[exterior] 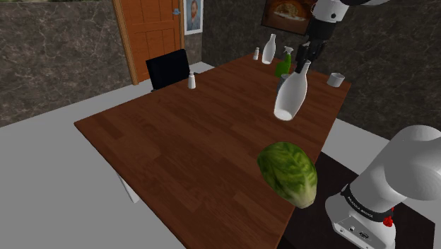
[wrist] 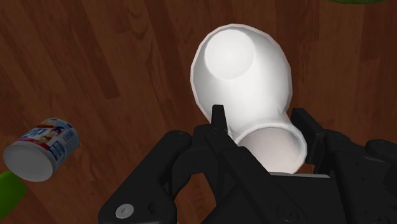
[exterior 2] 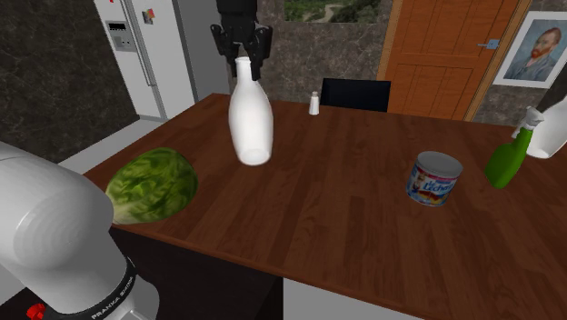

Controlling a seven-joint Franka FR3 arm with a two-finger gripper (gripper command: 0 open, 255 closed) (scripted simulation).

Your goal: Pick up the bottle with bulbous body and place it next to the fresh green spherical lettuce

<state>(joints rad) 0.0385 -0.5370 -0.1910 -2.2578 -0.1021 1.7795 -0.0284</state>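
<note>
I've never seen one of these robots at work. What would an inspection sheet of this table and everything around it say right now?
Surface: brown wood table, plank pattern.
Job's things: white bulbous bottle clasped at its neck, apparently lifted off the table; green lettuce lying near the table's edge.
Clutter: labelled can, green spray bottle, second white bottle, small shaker.
Grippers: black gripper shut on the bottle's neck.
Cables: nothing seen.
Surroundings: black chair, orange-brown door, fridge, portrait, stone-textured walls.
</note>
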